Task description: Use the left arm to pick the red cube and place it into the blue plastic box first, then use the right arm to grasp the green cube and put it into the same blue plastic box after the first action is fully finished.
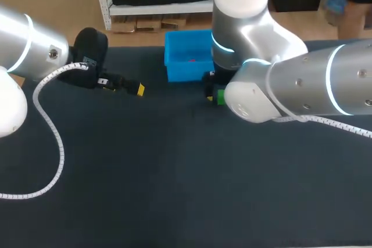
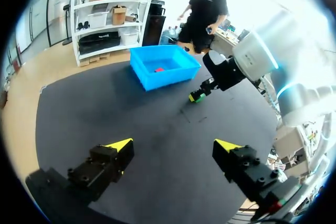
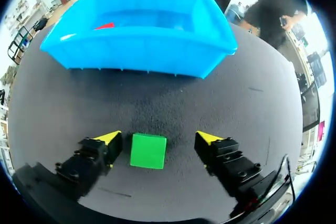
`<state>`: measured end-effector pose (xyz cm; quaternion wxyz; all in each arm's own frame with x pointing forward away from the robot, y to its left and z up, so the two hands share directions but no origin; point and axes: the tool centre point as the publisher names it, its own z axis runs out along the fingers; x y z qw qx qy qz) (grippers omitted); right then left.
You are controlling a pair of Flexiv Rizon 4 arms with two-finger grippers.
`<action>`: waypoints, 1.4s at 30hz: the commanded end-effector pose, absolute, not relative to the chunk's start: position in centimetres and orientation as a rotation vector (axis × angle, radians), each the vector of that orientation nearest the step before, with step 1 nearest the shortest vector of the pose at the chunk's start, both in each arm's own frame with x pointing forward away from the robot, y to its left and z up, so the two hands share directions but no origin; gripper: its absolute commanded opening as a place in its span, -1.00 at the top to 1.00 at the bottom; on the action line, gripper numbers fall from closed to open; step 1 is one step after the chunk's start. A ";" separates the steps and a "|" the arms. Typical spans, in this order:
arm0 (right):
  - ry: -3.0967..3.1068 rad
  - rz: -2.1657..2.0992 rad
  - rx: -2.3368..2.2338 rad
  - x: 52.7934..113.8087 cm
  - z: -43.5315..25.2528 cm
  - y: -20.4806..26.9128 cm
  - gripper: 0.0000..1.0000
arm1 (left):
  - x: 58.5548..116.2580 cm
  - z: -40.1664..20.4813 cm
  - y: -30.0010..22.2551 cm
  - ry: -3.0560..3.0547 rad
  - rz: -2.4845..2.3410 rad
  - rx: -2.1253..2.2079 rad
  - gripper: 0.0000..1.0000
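dark table [image 1: 174, 190], green cube [image 3: 148, 150] inside the parted right gripper [image 3: 158, 138]

Open desk [image 1: 174, 190] runs across the lower and middle frame. At upper centre the blue box [image 1: 177, 56] walls off the far side. The right arm [image 1: 302, 79] overhangs its right end. The right claw [image 3: 160, 139] stands spread around the green cube [image 3: 148, 150], with a bare strip before the box.

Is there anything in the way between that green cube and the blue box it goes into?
Nothing visible. The green cube sits between the open fingers of the right hand, and only bare table lies from there to the box, whose near wall it would have to clear.
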<state>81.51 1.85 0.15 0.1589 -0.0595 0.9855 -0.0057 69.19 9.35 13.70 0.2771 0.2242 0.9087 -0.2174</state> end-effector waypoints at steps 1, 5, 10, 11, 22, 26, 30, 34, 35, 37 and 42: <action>2.822 -0.015 -0.169 81.8 0.1 1.9 1.00 | 69.2 13.6 9.5 2.432 -0.594 0.606 -1.00; 2.826 -0.012 -0.164 81.6 0.0 1.8 1.00 | 69.2 13.6 9.5 2.432 -0.594 0.606 -1.00; 2.828 0.002 -0.160 81.2 0.1 1.6 1.00 | 69.2 13.6 9.5 2.432 -0.594 0.606 -1.00; 2.828 0.004 -0.159 81.1 0.1 1.5 1.00 | 69.2 13.6 9.5 2.432 -0.594 0.606 -1.00; 2.800 0.026 -0.133 80.4 1.9 0.9 1.00 | 69.2 13.6 9.5 2.432 -0.594 0.606 -1.00; 2.767 0.042 -0.125 80.1 3.7 0.9 1.00 | 69.2 13.6 9.5 2.432 -0.594 0.606 -1.00; 2.740 0.053 -0.119 79.8 5.8 1.0 1.00 | 69.2 13.6 9.5 2.432 -0.594 0.606 -1.00; 2.699 0.075 -0.115 79.2 8.8 1.0 1.00 | 69.2 13.6 9.5 2.432 -0.594 0.606 -1.00; 2.689 0.084 -0.112 79.1 9.6 0.9 1.00 | 69.2 13.6 9.5 2.432 -0.594 0.606 -1.00; 2.661 0.089 -0.115 78.6 11.3 1.0 1.00 | 69.2 13.6 9.5 2.432 -0.594 0.606 -1.00; 2.589 0.114 -0.117 77.4 15.0 1.0 1.00 | 69.2 13.6 9.5 2.432 -0.594 0.606 -1.00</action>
